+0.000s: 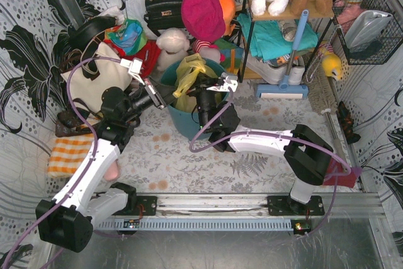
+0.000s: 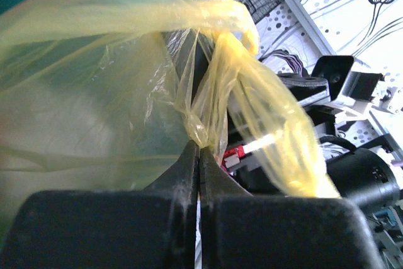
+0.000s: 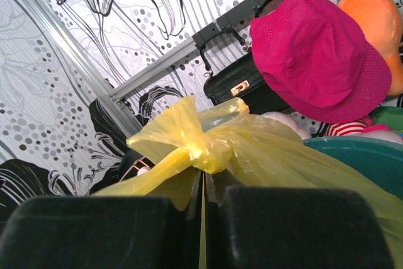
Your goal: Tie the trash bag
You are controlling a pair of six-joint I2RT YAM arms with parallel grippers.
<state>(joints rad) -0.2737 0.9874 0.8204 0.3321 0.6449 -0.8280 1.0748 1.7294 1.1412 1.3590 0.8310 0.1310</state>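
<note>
The trash bag [image 1: 189, 75] is thin yellow-green plastic and sits in the teal round bin [image 1: 189, 118] at the table's centre back. Its top is gathered into twisted strands. My left gripper [image 1: 165, 100] is at the bin's left rim, shut on a pinch of the bag's plastic [image 2: 200, 131]. My right gripper [image 1: 200, 87] is just right of it over the bin, shut on the bag right under a knotted bunch [image 3: 214, 152]. The bag's contents are hidden.
A cream tote bag [image 1: 94, 83] with black straps stands left of the bin. A pink hat [image 1: 203, 11], a black handbag [image 1: 162, 9] and plush toys [image 1: 173, 45] crowd behind it. A shelf rack [image 1: 283, 36] and a blue-handled mop [image 1: 286, 74] stand at the right. An orange checked cloth [image 1: 66, 155] lies left.
</note>
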